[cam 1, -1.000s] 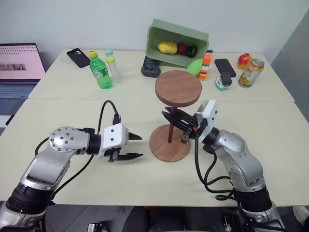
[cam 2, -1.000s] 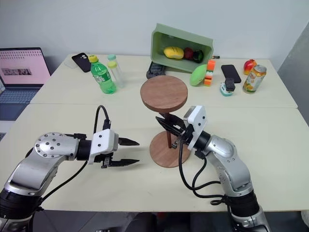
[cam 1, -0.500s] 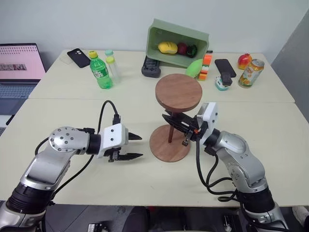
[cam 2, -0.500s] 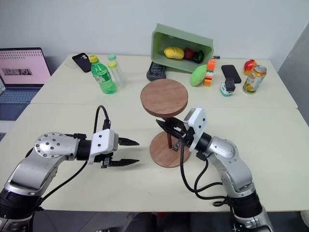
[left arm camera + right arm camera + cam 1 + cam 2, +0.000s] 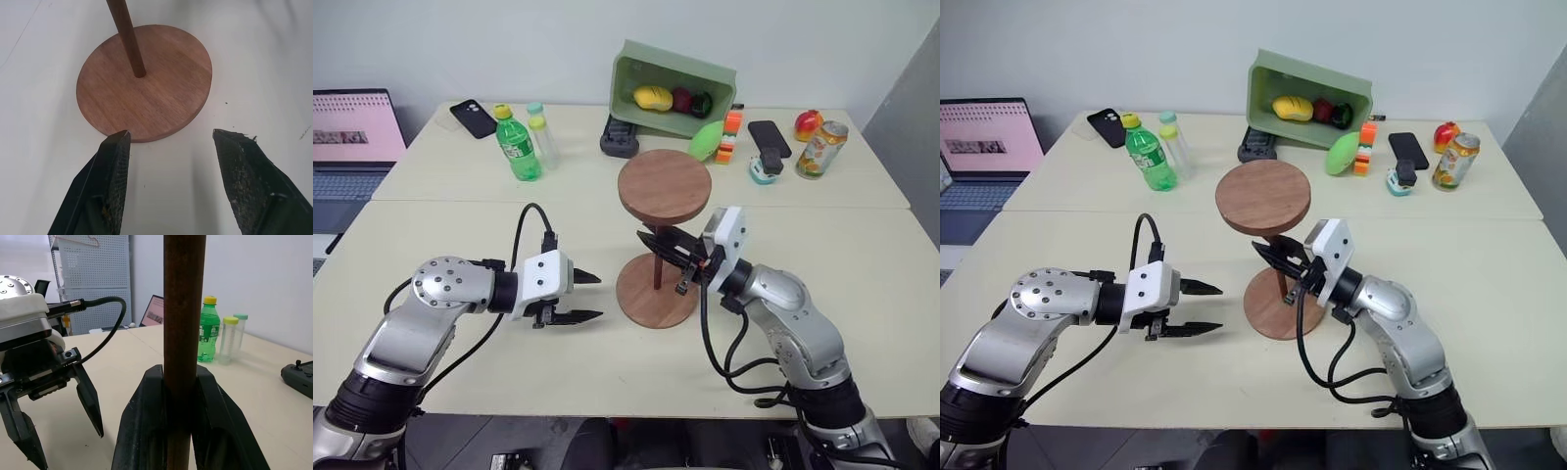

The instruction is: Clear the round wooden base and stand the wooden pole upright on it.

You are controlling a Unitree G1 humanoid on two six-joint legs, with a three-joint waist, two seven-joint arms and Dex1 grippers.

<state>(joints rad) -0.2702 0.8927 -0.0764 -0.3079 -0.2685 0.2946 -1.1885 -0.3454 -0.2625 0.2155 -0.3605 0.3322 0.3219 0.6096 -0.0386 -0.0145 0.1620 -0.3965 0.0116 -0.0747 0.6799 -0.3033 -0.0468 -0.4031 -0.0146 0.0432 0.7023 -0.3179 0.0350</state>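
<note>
I have the right gripper [image 5: 658, 251] clamped on the wooden pole [image 5: 657, 268], fingers closed around its shaft partway up. The pole stands with its foot at the centre of the round wooden base [image 5: 656, 291], disc end on top, leaning a little in the head views. The base is lying on the worktop [image 5: 862, 294] in the near middle.

To finish well, I'd square the pole to vertical with small wrist corrections, feel it seat in the centre hole, then part the fingers slowly and back straight out to the right, so nothing drags the shaft.

My left gripper [image 5: 578, 297] hovers just left of the base, fingers spread and empty; it could steady the base rim. There's free worktop on the right and near sides; the green bottle [image 5: 517, 143] and tipped bin [image 5: 673, 88] sit well away at the far side.
</note>
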